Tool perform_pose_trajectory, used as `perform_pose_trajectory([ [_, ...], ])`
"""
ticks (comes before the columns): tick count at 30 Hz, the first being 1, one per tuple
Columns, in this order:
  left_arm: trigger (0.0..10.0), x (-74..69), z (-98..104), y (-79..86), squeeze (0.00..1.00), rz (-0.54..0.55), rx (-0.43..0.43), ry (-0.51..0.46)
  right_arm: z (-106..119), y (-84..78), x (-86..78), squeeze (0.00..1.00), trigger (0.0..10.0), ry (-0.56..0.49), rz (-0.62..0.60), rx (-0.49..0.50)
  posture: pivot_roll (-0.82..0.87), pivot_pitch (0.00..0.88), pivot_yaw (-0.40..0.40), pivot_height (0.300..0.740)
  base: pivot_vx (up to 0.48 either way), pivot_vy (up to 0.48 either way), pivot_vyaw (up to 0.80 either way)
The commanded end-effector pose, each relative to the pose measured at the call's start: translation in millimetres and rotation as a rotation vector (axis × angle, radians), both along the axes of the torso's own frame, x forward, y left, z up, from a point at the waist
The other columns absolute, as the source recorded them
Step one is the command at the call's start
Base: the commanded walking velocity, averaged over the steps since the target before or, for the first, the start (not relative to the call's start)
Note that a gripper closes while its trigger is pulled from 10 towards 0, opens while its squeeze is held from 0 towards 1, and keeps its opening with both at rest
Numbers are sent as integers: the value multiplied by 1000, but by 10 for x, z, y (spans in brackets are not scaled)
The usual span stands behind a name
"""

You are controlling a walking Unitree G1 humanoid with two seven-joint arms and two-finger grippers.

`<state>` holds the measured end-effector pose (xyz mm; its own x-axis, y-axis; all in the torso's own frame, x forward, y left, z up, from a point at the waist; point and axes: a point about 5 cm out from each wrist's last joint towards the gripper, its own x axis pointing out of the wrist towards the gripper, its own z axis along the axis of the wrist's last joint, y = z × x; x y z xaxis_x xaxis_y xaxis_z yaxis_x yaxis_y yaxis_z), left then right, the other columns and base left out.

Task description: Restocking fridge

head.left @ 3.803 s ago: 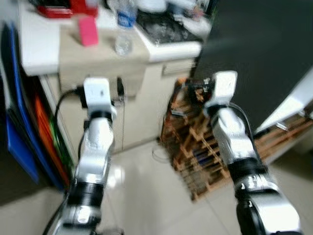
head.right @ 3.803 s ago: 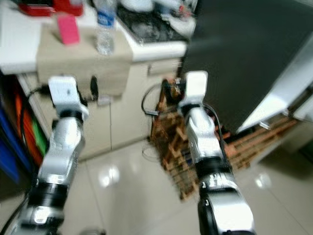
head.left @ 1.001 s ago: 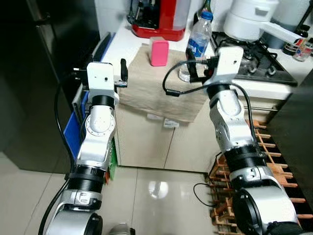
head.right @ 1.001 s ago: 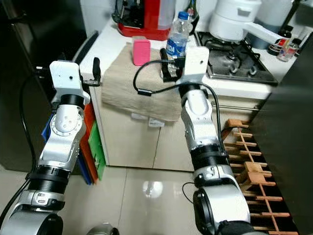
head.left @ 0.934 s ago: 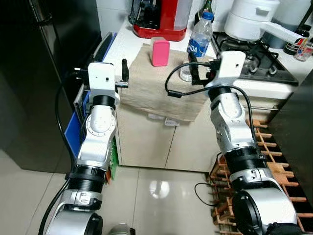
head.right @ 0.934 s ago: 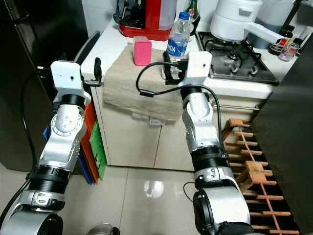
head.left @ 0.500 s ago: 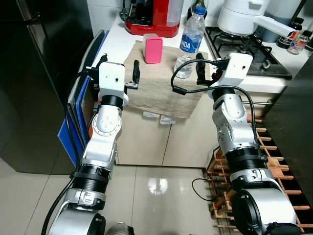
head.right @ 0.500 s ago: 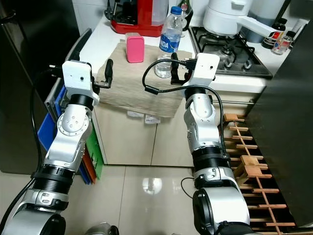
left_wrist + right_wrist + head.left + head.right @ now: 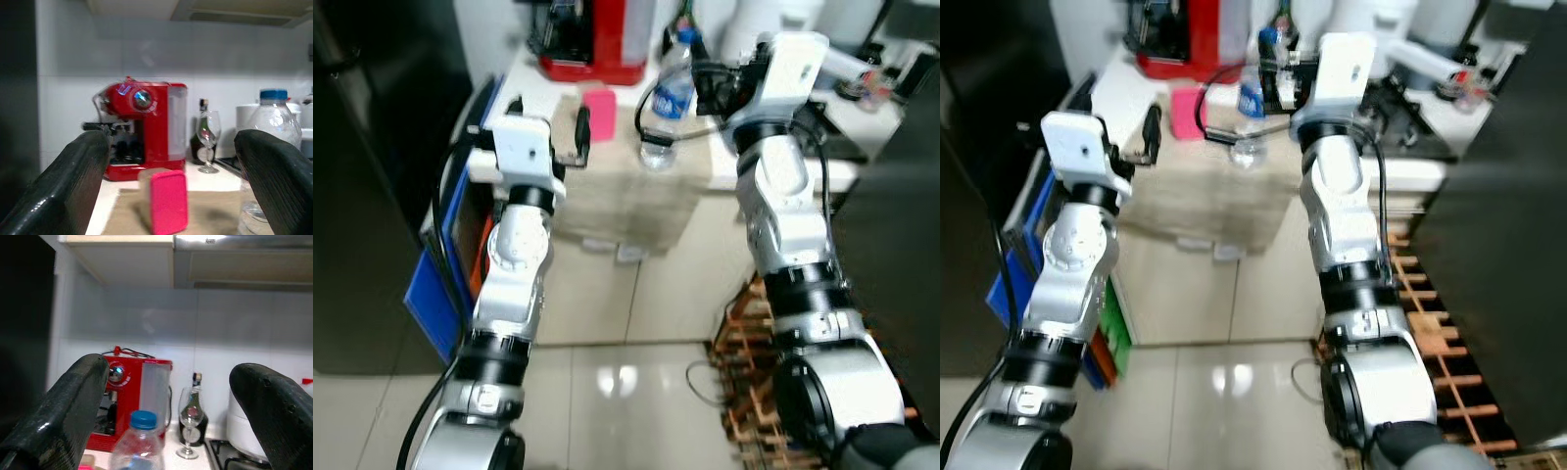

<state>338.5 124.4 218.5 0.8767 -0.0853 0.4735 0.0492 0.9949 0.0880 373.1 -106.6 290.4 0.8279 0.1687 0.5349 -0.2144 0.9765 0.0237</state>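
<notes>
tabletop (image 9: 533, 83): white kitchen top carrying a beige cloth mat (image 9: 617, 162); the task items stand on the mat, with a red coffee machine (image 9: 139, 129) behind them against the wall.
fridge: tall dark panel (image 9: 372, 176) on the robot's left is probably the fridge door; shut from what shows, so it will need opening once an item is in hand.
water bottle: clear plastic bottle with blue cap and blue label (image 9: 668, 103), upright on the mat, to the right of the pink box.
right gripper (image 9: 1278, 83): raised at bottle-cap height, just beside the bottle, fingers spread wide apart, holding nothing. In the right wrist view the blue cap (image 9: 144, 419) sits low between the fingers (image 9: 73, 396).
step in hand (judgement): closing in on the bottle. Drop the wrist so the fingers bracket the body at the label, not the cap; keep it centred in the gap; close slowly, since thin plastic will flex and may slip.
left gripper (image 9: 548, 132): held level at the mat's left edge, fingers wide apart, empty. Left wrist view looks straight at the pink box.
pink box: small pink rectangular container (image 9: 167, 199), upright on the mat, apart from the bottle. Likely next item for the left.
risk: stemmed wine glass (image 9: 208, 147) and dark bottle (image 9: 200, 132) stand behind; don't overshoot.
</notes>
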Motion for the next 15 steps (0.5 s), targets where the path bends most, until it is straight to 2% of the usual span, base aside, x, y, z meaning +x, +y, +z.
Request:
perform_pose_trajectory([
  [1, 10000, -11, 10, -24, 0, -7, 4, -4, 24, -17, 11, 455, 10000, 8, 8, 7, -32, 0, -35, 740, 450, 0, 0],
  [11, 10000, -19, 38, -12, 0, -1, -5, -21, 135, 28, 30, 455, 10000, 8, 49, 49, -29, 0, -37, 740, 448, 0, 0],
  [13, 10000, -32, 76, 78, 0, 94, -19, -56, 183, 46, 12, 455, 10000, -4, 66, 52, -29, 0, -37, 740, 152, 186, 0],
  [15, 10000, -27, 86, 117, 0, 124, -25, -59, 272, 60, -25, 455, 10000, -19, 78, 57, -27, 0, -39, 740, 0, 0, 0],
])
